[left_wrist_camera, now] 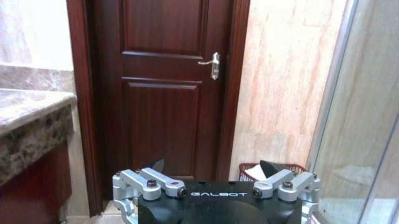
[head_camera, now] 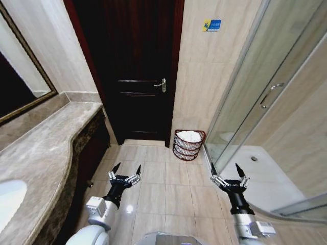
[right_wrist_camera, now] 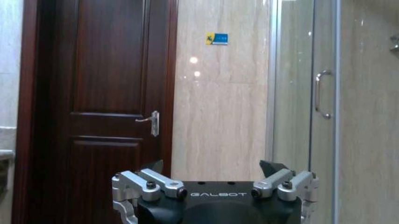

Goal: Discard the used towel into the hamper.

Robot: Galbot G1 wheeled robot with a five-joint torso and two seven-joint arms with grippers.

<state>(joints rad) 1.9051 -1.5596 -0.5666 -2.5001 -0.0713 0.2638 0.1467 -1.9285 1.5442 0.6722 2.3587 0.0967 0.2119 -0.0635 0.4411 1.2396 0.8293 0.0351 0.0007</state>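
The hamper (head_camera: 188, 148), a small round red-brown wire basket, stands on the tiled floor against the wall right of the door. A white towel (head_camera: 189, 136) lies bunched inside it, filling the top. My left gripper (head_camera: 127, 168) hovers high above the floor, open and empty, well short of the hamper and to its left. My right gripper (head_camera: 225, 170) is level with it on the right, also open with nothing between its fingers. In the left wrist view the hamper (left_wrist_camera: 283, 167) peeks out behind the open left gripper (left_wrist_camera: 213, 165). The right gripper (right_wrist_camera: 212, 165) faces the wall.
A marble counter (head_camera: 41, 148) with a white basin (head_camera: 7, 199) runs along the left under a mirror. A closed dark wooden door (head_camera: 138, 76) is straight ahead. A glass shower enclosure (head_camera: 265, 102) with a raised white tray bounds the right. Beige floor tiles (head_camera: 163, 184) lie between.
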